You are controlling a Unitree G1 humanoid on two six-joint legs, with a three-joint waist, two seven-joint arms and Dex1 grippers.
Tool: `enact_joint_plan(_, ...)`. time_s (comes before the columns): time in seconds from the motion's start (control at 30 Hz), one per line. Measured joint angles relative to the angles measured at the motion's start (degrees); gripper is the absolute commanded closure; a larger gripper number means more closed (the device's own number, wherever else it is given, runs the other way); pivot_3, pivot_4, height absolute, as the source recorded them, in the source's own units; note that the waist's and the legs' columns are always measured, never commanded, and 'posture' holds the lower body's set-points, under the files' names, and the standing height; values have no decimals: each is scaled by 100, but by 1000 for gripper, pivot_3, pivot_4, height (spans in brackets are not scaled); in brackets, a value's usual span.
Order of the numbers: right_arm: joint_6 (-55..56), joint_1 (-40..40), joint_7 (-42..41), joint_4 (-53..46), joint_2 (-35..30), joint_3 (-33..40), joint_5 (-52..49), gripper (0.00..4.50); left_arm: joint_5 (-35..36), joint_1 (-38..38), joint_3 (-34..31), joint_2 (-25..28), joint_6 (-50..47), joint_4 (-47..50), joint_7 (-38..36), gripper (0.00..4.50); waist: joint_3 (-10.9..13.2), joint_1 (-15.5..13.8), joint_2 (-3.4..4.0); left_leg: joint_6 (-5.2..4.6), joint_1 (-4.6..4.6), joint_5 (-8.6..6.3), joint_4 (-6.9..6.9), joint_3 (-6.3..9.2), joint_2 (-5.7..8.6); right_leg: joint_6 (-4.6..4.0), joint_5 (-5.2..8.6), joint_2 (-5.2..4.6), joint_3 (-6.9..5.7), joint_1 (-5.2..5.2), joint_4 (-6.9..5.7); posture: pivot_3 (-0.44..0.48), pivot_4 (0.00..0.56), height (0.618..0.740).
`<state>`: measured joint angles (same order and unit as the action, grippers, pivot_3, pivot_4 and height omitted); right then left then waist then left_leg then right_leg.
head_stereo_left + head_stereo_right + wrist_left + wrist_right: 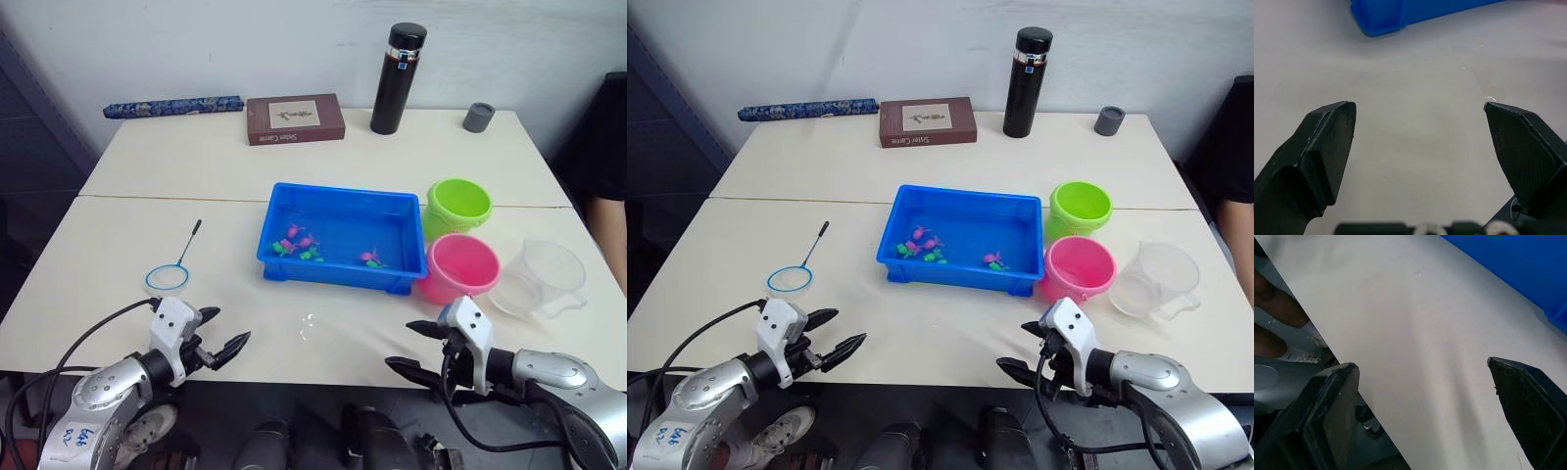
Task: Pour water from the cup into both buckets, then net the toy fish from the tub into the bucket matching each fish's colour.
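The blue tub [284, 269] sits mid-table with several pink and green toy fish [298, 243] inside. Right of it stand the lime green bucket [458, 204] and, nearer, the pink bucket [460, 266]. The clear cup [544, 279] rests right of the pink bucket. The net [168, 277] lies flat on the table left of the tub. My left gripper [223, 333] hovers open at the table's front edge, below the net. My right gripper [411, 348] is open at the front edge, below the pink bucket. Both are empty.
At the back of the table are a tall black thermos [398, 65], a small grey cup [478, 117], a brown book [295, 118] and a rolled blue patterned object [172, 106]. A few water drops [308, 325] lie in front of the tub. A person's dark sleeve [609, 147] is at the right edge.
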<state>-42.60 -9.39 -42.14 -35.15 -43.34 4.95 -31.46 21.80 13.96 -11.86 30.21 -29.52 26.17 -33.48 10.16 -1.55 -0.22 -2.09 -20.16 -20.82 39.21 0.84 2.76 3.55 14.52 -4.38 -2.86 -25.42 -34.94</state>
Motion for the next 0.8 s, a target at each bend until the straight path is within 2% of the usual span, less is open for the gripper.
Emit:
enact_joint_plan(0.3,6,-3,3,1,8,-1,3,53,7,-165,-59,92,-5,-41,-1,0,0,1,0,0,0,0,0,0,0,0,0,0,0,0,0,0,150,739)
enact_joint_plan(0.4,13,-12,8,10,20,-3,4,53,-16,-323,-174,263,-25,-389,15,0,0,0,0,1,1,1,0,0,0,0,0,1,-1,0,-2,0,150,739)
enact_joint_plan(0.6,14,-93,64,115,37,52,7,53,21,-1082,-321,738,-49,-1003,-227,0,-1,-15,-1,2,-1,1,0,1,1,0,0,-1,-3,0,0,0,150,739)
enact_joint_plan(0.8,-169,-429,288,185,-39,685,2,53,320,-2230,-150,1150,48,-1289,-1166,0,-1,-10,-2,6,-3,2,1,1,1,2,-1,0,-5,0,4,0,150,739)
